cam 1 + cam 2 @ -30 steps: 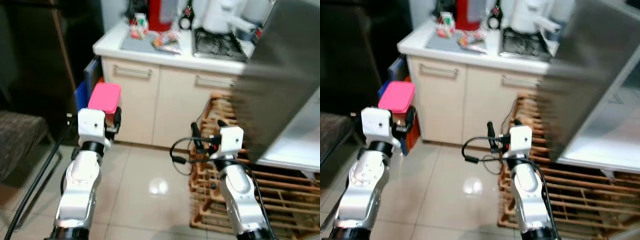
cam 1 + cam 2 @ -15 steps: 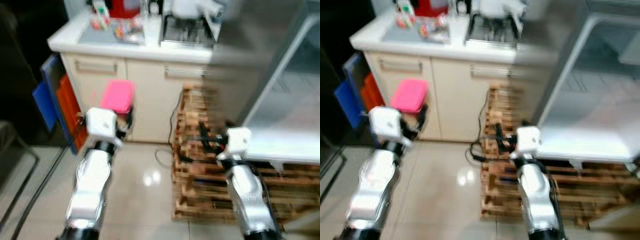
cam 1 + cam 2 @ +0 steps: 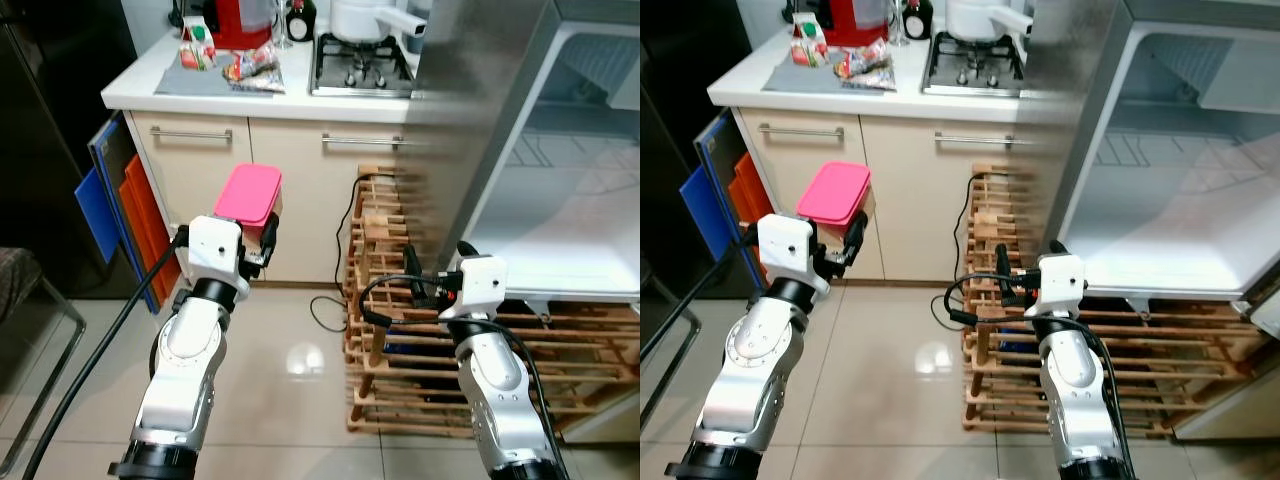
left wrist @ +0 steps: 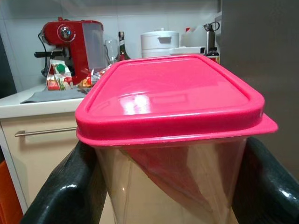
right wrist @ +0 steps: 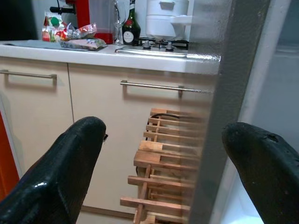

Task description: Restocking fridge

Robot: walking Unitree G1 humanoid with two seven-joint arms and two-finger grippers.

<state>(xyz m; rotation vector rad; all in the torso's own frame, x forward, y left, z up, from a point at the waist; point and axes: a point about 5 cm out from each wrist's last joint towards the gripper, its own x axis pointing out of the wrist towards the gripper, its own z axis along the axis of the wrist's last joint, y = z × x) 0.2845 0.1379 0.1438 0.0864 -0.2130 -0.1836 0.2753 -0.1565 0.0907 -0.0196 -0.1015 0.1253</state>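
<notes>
Pink-lidded and clear-walled, the container (image 3: 250,194) is sitting upright in our left end effector (image 3: 257,238), lid up, its long axis running away from us toward the cream cabinets (image 3: 300,190). Both black fingers (image 4: 70,196) are clenching its sides. Our right end effector (image 3: 1024,268) is hovering released with nothing in it, fingers spread, beside the fridge's grey edge (image 5: 229,107). A wooden rack (image 3: 400,330) is standing under the open fridge (image 3: 1160,190). On the counter (image 3: 150,95) are snack packets (image 3: 250,68) and a red machine (image 4: 74,42).
</notes>
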